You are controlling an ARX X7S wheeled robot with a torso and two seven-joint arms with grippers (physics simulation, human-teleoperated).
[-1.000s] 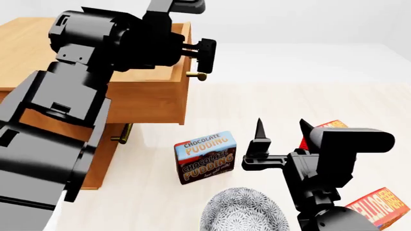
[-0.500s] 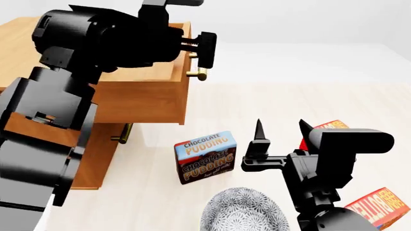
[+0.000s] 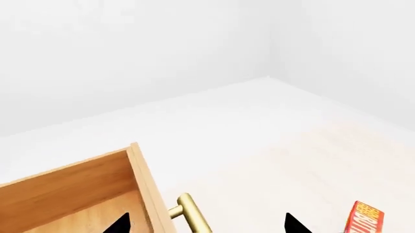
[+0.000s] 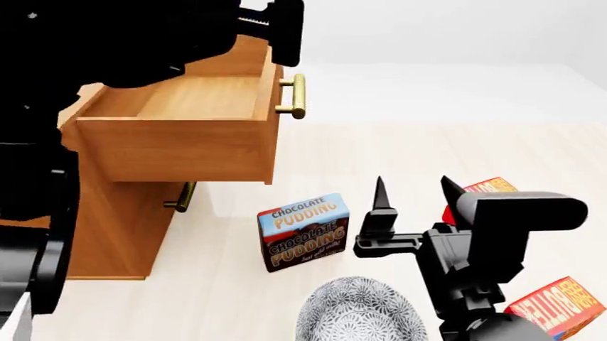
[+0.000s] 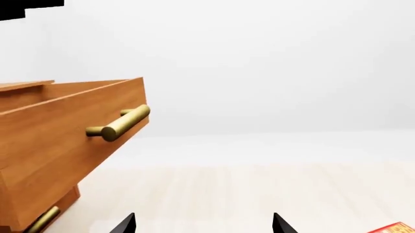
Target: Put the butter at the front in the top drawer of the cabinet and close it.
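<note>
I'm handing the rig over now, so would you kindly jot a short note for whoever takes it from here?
Left pincer: open, empty, raised near the handle of the top drawer.
Right pincer: open, empty, beside the chocolate pudding box.
Done: top drawer of the cabinet is pulled out; nothing visible inside.
Left: no box readable as butter; check the red boxes at right, place it in the drawer, push it shut.

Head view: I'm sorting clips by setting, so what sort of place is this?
Likely a bare simulated test room, not a real home: plain white walls, a pale floor, a lone wooden cabinet with its top drawer open, and grocery boxes like the chocolate pudding box on the floor.
</note>
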